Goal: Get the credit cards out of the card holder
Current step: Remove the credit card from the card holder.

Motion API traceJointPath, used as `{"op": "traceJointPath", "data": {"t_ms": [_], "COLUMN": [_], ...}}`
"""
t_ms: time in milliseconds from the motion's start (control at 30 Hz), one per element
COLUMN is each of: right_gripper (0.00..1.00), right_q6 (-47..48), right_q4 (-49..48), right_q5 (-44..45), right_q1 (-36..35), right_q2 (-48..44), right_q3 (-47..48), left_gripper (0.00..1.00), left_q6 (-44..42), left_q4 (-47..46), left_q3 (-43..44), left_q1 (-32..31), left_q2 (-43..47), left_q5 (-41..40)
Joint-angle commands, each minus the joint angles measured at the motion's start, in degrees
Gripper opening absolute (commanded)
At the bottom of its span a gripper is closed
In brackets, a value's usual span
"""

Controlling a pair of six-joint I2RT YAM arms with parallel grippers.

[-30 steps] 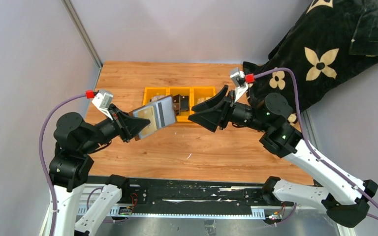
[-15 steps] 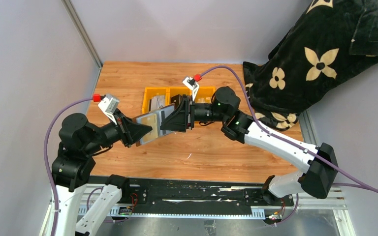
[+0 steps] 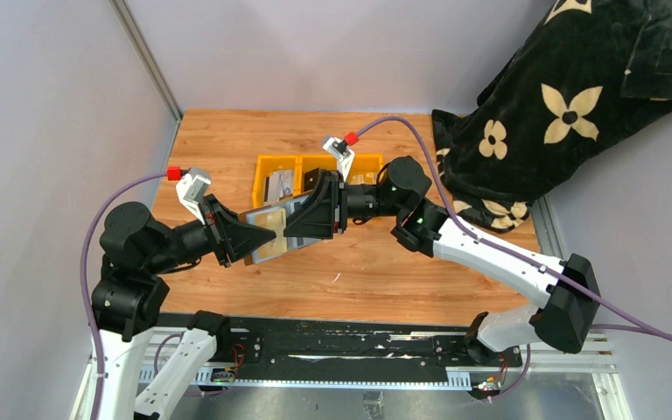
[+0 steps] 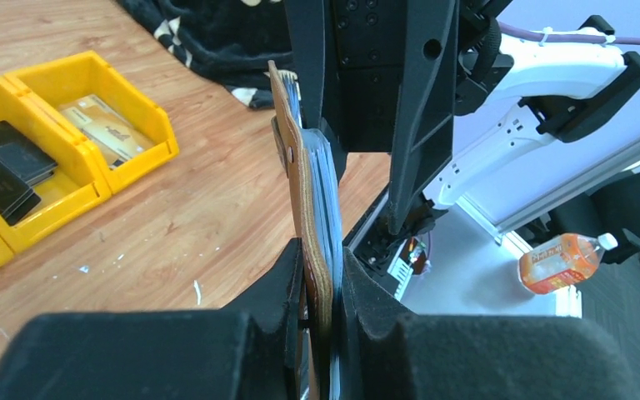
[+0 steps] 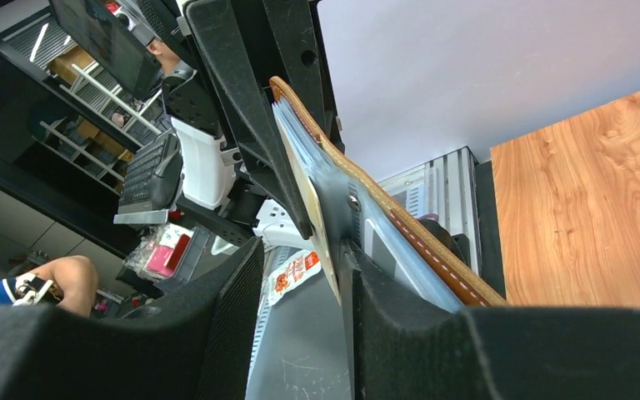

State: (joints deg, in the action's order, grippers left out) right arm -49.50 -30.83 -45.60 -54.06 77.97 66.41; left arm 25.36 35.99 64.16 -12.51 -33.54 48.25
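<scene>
Left gripper (image 4: 321, 271) is clamped tight on the near end of the card holder (image 4: 300, 167), which is held edge-on in the air, brown leather on one side and grey sleeves on the other. Right gripper (image 5: 300, 275) has its jaws apart, straddling only a tan card poking out on the sleeve side. One finger sits against the card (image 5: 310, 196), with a gap on the other side.

Behind them are the yellow bins (image 4: 146, 154), with a black card (image 4: 4, 154) and a yellowish card (image 4: 104, 125) inside, plus a black flowery blanket (image 3: 577, 105). There's an orange bottle (image 4: 562, 258) off the table (image 3: 359, 271), label unreadable. Both arms reach inward, grippers nose to nose above the wood.
</scene>
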Motion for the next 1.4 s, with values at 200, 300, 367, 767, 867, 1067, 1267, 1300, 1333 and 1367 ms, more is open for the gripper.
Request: {"op": "traceJointPath", "data": {"t_ms": [200, 300, 367, 767, 867, 1067, 1267, 1300, 1333, 1367], "right_gripper": [0.16, 0.05, 0.0, 0.0, 0.0, 0.0, 0.0, 0.0, 0.0, 0.0], "right_q6": [-0.2, -1.3, -2.0, -4.3, -3.6, -2.1, 0.3, 0.9, 1.8, 2.7], "right_q4": [-1.1, -2.4, -3.9, -7.1, -6.1, -4.2, -1.1, 0.2, 1.7, 3.0], "right_q5": [-0.2, -0.4, -1.0, -2.4, -2.1, -1.2, 1.0, 1.2, 1.5, 1.9], "right_q1": [-2.2, -2.2, -2.2, 0.8, 1.2, 1.2, 1.2, 1.3, 1.3, 1.4], "right_q2": [2.5, 2.3, 2.1, -2.8, -4.5, -6.0, -7.2, -7.3, -7.6, -7.9], "right_q3": [1.4, 0.8, 0.3, -5.8, -7.0, -8.3, -7.6, -7.1, -6.7, -6.6], "left_gripper": [0.11, 0.14, 0.16, 0.16, 0.15, 0.15, 0.15, 0.14, 0.14, 0.13], "left_q6": [8.3, 8.9, 9.2, 9.4, 9.4, 8.6, 6.2, 6.2, 6.0, 5.5], "left_q4": [-11.1, -11.3, -11.4, -10.4, -10.2, -9.6, -7.0, -7.0, -6.8, -6.3], "left_q3": [-2.3, -2.4, -2.4, -0.5, -0.2, 0.4, 0.9, 0.9, 1.0, 1.3], "left_q1": [-0.1, -0.1, -0.1, -0.1, -0.1, -0.1, -0.1, -0.1, -0.1, -0.1], "left_q2": [0.5, 0.2, 0.0, -1.3, -1.4, -1.4, -0.9, -0.9, -0.8, -0.7], "left_q5": [11.5, 13.5, 14.1, 14.8, 14.2, 11.7, 7.6, 7.2, 6.5, 6.0]}}
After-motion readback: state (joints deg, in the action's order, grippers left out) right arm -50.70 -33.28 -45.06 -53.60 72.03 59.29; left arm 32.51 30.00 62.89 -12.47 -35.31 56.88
